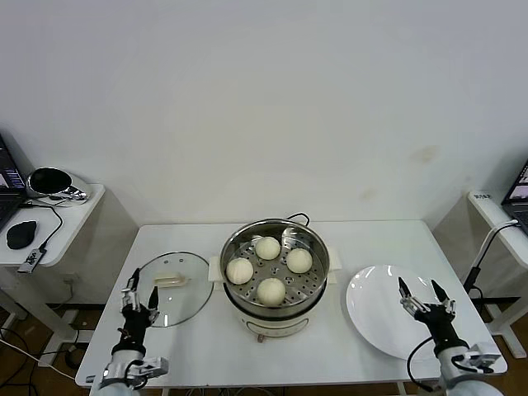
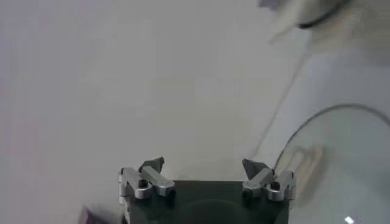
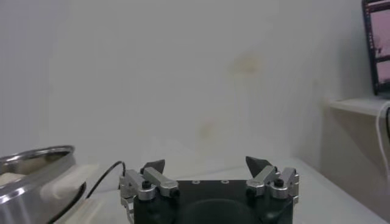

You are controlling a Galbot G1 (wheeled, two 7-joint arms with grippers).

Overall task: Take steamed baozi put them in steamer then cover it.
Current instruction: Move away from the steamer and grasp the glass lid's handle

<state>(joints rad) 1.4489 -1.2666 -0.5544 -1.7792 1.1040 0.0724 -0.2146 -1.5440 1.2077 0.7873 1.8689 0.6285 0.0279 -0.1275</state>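
Baozi, four of them (image 1: 269,269), already sit on the perforated tray inside the steamer (image 1: 307,299), a shiny steel pot on a cream-white base at the middle of the white table (image 1: 330,346); one bun lies toward the back, one to each side and one at the front, all apart from each other. The cover (image 1: 171,289), a clear glass lid with a cream bar handle, lies flat on the table just to the left of the steamer, so the pot stands uncovered. To the right of the steamer rests a white plate (image 1: 379,318) with nothing on it. The left gripper (image 1: 140,299) hovers at the near left edge of the table, beside the lid's rim, its fingers spread wide and holding nothing. The right gripper (image 1: 426,297) hangs over the near edge of the plate, likewise splayed and empty-handed. The left wrist view shows the left gripper's parted tips (image 2: 203,167) with part of the lid's rim and handle beyond them, but not the buns. The right wrist view shows that gripper's tips (image 3: 207,165) apart, with the steamer's rim and side handle at one edge and a black power cord (image 3: 105,176) trailing behind it. Only the head view shows the side table (image 1: 58,235) at the far left with a computer mouse (image 1: 21,233) on it.
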